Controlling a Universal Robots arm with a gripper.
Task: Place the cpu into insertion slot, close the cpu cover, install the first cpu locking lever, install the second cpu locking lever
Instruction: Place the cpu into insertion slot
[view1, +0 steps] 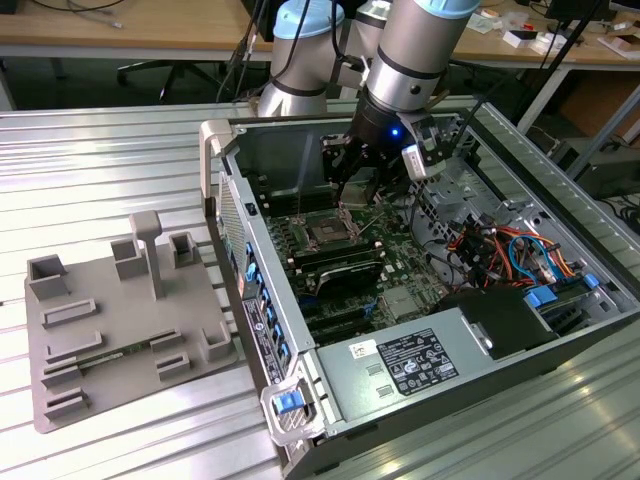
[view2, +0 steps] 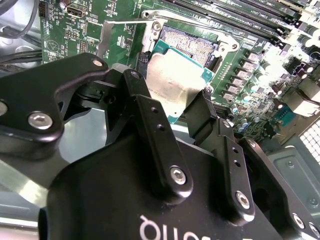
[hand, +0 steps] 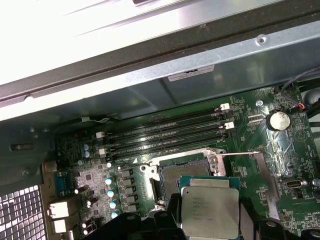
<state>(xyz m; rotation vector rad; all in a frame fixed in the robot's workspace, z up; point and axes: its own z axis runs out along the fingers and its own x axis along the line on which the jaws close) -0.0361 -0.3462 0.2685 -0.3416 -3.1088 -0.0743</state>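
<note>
Silver-grey metal is showing between my black fingers (view2: 150, 117): I am clamping the gripper (view2: 172, 100) on the cpu (view2: 175, 80), one finger pressing on each of two opposite edges. In both wrist views the chip is hanging over one edge of the insertion slot (view2: 189, 42) and is not seated in it; I cannot tell whether it is touching the rim. The slot's dark pin field is lying uncovered inside its silver frame, and a thin metal lever (hand: 240, 153) is sticking out beside it. The long black memory slots (hand: 165, 136) are running along the far side of the slot.

In the exterior view I am reaching down into the open computer case (view1: 262, 330), which is lying on the ribbed metal surface (view1: 100, 150). A grey fixture plate (view1: 110, 335) is sitting on the exterior view's left of the case.
</note>
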